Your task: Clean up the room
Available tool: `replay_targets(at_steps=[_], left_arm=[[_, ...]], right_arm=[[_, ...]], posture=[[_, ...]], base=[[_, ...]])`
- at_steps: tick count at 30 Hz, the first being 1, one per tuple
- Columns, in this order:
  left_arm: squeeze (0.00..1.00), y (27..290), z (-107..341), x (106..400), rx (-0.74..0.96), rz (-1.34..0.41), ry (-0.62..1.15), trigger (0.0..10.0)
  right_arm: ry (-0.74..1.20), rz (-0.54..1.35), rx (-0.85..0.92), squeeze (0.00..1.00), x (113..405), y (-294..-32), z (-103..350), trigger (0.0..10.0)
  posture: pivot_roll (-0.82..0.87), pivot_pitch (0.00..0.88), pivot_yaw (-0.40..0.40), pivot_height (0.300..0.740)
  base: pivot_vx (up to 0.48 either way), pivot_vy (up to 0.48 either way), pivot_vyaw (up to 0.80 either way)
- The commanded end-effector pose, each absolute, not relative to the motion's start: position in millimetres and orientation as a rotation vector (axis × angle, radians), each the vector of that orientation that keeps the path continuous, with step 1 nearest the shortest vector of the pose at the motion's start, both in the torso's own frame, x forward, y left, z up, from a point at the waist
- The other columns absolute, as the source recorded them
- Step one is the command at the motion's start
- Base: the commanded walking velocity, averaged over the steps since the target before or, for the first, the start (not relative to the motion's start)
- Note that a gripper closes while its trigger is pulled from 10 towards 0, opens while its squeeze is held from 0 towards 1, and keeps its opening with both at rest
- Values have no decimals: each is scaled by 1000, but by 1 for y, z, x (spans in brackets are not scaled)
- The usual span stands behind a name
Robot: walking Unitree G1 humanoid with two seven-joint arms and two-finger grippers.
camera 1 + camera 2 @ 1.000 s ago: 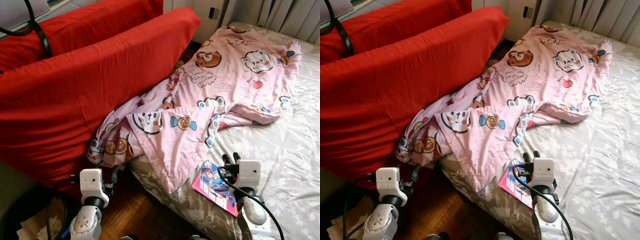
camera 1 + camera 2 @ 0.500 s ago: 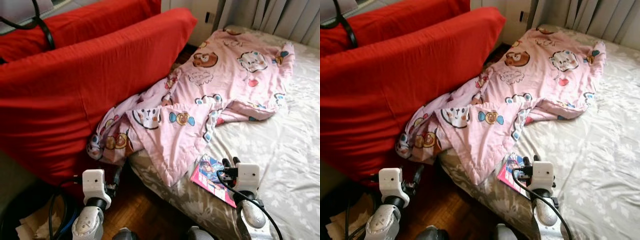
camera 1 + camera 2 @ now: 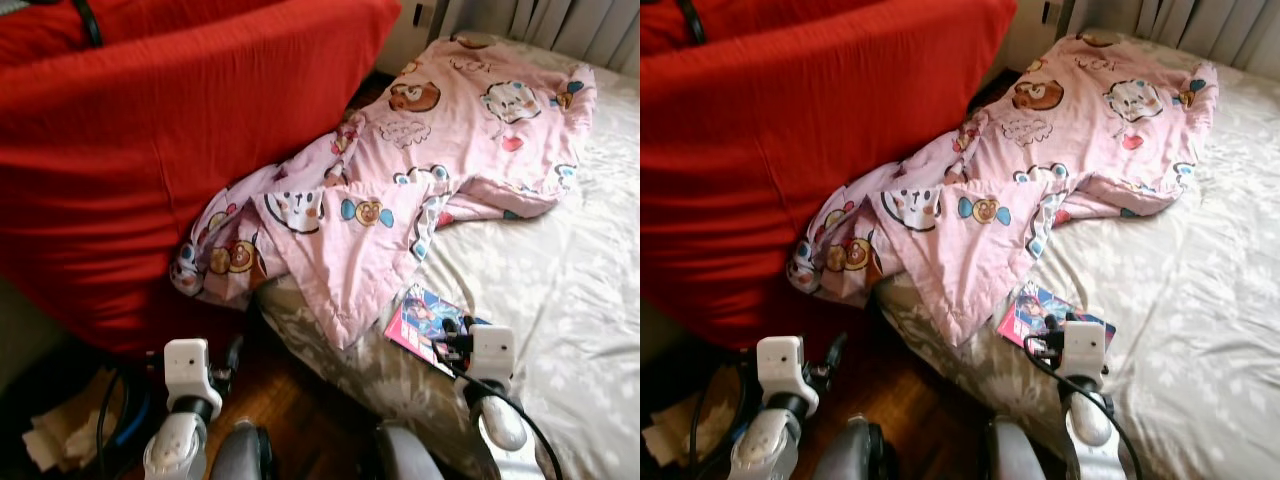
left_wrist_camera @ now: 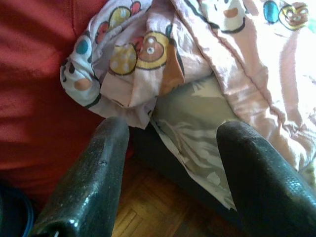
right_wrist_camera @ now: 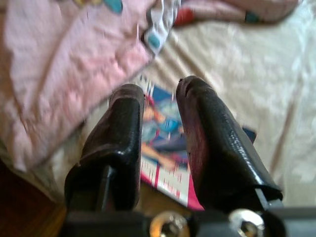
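Right gripper [image 3: 452, 328] hovers over the near edge of the bed [image 3: 560, 290], and its 2 fingers [image 5: 121, 143] stand a narrow gap apart with nothing between them. Directly under those fingers lies the magazine [image 3: 428, 318], flat on the grey flowered sheet, its near corner close to the mattress edge. Whether the fingertips touch the cover I cannot tell. To the right of this gripper the sheet runs bare and open, plenty of room there.

Just ahead and to the gripper's left, the pink cartoon blanket [image 3: 420, 170] crowds in: 1 pointed flap hangs over the bed edge close beside the magazine, apart from it by a thin strip of sheet. The rest of the blanket spreads up the bed toward the curtains [image 3: 560, 20].

Left gripper [image 3: 232, 352] sits high over the wooden floor [image 3: 300, 420], fingers [image 4: 94, 182] spread wide, holding nothing. Straight ahead of it, the bunched end of the blanket droops off the mattress corner into the gap. Hard on its left stands the big red cushion [image 3: 150, 150], leaning up against the bed side and touching the blanket, so the channel in front of this gripper is tight. Behind and to its left, crumpled paper [image 3: 50, 445] lies in a black bin, with cables by it.
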State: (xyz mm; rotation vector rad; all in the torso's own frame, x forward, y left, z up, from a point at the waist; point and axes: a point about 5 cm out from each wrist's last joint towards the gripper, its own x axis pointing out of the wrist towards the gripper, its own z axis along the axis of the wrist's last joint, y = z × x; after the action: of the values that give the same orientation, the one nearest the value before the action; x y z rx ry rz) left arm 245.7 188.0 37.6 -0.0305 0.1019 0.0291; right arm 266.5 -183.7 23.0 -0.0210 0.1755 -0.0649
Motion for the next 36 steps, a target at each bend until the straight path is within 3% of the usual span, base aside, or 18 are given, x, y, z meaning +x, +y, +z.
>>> replay_targets(at_steps=[1, 29, 36], left_arm=[[0, 189, 32, 241, -39, 40, 134, 10000], [0, 186, 28, 236, -45, 28, 168, 10000], [0, 186, 28, 236, -47, 30, 171, 10000]], right_arm=[[187, -78, -16, 0, 264, -186, 19, 10000], [221, -111, 7, 0, 271, -190, 9, 10000], [216, -115, 11, 0, 272, -191, 8, 10000]], posture=[[-96, 229, 2, 635], [-86, 241, 4, 635], [-83, 242, 5, 635]], base=[[0, 0, 0], [0, 0, 0], [248, 0, 0]])
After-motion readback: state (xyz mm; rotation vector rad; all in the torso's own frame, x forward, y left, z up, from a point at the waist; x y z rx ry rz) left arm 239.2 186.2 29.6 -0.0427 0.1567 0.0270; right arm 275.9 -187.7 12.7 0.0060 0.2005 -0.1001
